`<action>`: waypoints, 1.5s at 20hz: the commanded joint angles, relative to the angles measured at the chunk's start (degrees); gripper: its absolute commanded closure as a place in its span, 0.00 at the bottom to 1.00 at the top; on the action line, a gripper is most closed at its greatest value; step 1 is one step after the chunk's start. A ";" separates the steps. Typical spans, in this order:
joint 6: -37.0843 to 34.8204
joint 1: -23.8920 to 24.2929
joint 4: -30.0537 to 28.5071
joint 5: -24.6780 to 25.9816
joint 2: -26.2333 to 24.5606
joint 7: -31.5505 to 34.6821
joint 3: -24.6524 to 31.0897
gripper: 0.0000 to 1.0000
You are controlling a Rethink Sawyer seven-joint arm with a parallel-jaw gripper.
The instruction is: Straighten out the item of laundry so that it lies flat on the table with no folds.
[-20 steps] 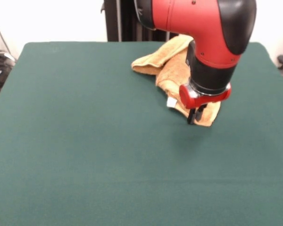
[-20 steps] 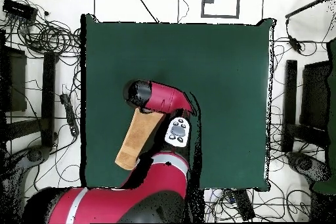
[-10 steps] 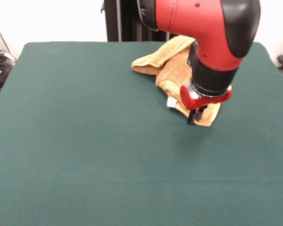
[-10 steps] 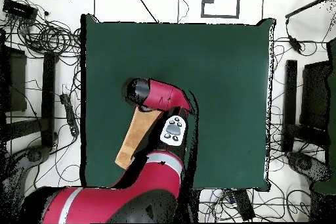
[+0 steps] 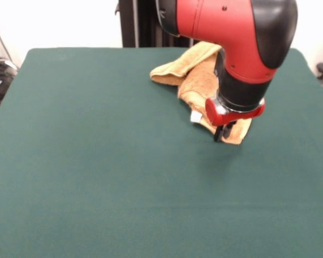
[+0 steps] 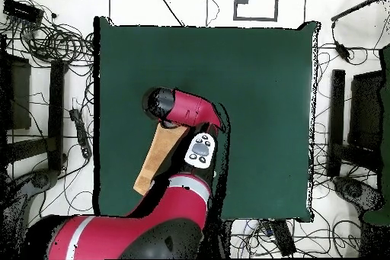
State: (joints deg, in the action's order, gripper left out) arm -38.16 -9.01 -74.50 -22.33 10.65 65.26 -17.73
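Note:
The item of laundry (image 5: 196,80), an orange-yellow towel, lies bunched and folded over itself at the far right of the green table (image 5: 97,161). A small white tag (image 5: 195,116) shows at its near-left edge. My gripper (image 5: 222,133) points down at the towel's near corner, its dark fingers drawn together on the towel's edge. The red and black wrist covers much of the towel. In the overhead view the towel (image 6: 155,164) shows as a long narrow strip beside the arm, on the table (image 6: 259,81), and the gripper is hidden under the wrist.
Green cloth stretches wide to the left and near side of the towel in the front view. Cables and stands (image 6: 46,36) ring the table on the floor in the overhead view.
The gripper stays at the towel's near corner. In the overhead view the arm's upper links have shifted slightly. The towel has not moved.

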 commanded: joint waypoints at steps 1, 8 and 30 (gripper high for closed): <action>4.95 -2.94 4.49 -5.30 -8.28 23.83 5.76 1.00; 0.38 -3.06 7.52 -5.82 -8.66 24.57 4.15 1.00; -6.73 -1.77 13.63 -3.73 -8.79 28.05 2.78 1.00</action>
State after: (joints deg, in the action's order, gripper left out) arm -49.19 -9.75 -65.69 -23.24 5.94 75.40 -21.36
